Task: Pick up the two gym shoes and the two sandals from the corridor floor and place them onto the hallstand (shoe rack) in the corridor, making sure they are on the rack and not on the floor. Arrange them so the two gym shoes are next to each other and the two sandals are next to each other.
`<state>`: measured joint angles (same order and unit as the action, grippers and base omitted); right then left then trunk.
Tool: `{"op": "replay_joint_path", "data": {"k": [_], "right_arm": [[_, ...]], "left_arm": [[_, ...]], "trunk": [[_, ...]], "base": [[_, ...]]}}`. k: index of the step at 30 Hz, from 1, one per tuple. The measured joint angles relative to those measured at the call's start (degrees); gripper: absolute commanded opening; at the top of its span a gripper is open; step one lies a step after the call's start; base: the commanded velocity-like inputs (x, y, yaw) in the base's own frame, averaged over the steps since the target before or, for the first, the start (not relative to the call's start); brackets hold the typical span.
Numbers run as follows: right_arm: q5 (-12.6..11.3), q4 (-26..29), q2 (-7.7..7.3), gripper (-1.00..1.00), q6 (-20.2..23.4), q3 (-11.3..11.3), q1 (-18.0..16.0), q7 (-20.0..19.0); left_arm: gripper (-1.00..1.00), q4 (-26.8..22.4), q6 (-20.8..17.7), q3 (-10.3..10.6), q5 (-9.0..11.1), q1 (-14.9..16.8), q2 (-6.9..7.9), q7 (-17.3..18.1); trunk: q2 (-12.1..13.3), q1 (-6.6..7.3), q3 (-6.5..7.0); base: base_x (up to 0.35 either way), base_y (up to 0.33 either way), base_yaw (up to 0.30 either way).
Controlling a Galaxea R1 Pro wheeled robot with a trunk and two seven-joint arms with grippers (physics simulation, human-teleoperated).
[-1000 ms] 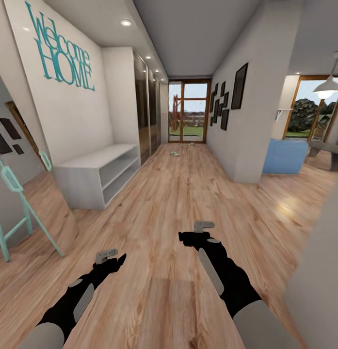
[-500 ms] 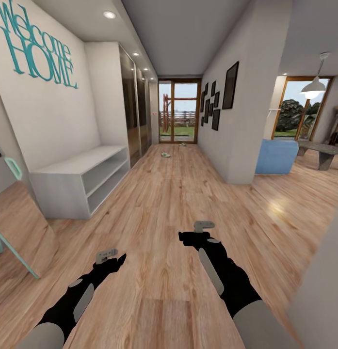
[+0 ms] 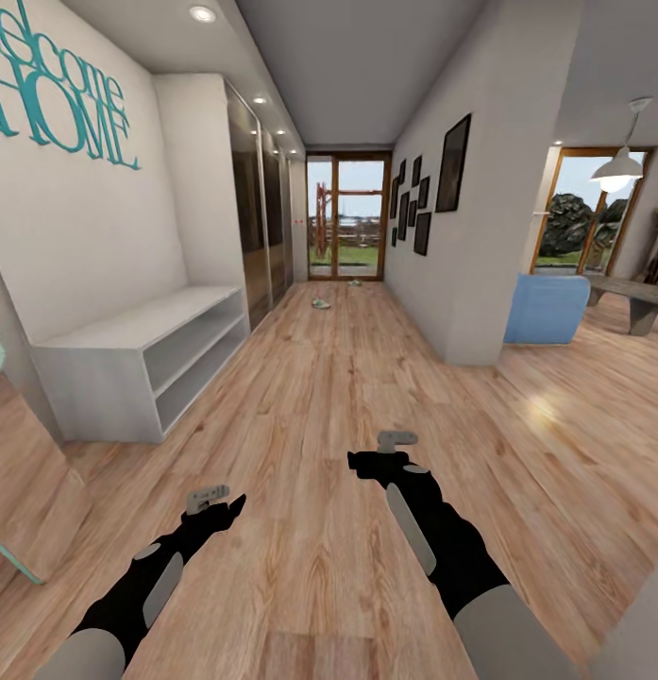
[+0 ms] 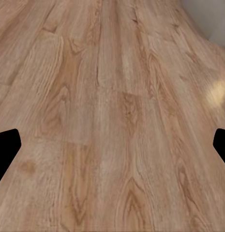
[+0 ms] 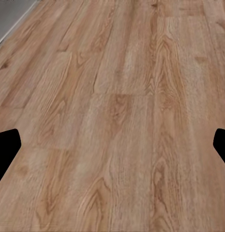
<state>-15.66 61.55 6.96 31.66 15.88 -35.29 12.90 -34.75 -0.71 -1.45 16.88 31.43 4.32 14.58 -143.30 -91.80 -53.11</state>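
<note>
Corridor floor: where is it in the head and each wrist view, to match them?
Head view: the corridor floor stretches from the near edge to the far glass door.
Left wrist view: the floor lies beneath the open left gripper.
Right wrist view: the floor lies beneath the open right gripper.
Shared landmark: its light wood-grain planks.

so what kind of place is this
Most likely a home's entrance corridor: wood-plank corridor floor, a low white bench under teal "Welcome HOME" lettering, and a glazed door at the far end, with small shoes lying before it.
</note>
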Motion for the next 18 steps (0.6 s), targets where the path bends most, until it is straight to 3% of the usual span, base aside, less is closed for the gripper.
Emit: {"op": "replay_joint_path", "data": {"k": [18], "right_arm": [[0.0, 0.0, 0.00, 1.00, 0.0, 0.0, 0.0, 0.0]], "left_arm": [[1.00, 0.0, 0.0, 0.0, 0.0, 0.0, 0.00, 0.0]], "trunk": [[0.0, 0.00, 0.00]], "base": [[0.347, 0.000, 0.000]]}}
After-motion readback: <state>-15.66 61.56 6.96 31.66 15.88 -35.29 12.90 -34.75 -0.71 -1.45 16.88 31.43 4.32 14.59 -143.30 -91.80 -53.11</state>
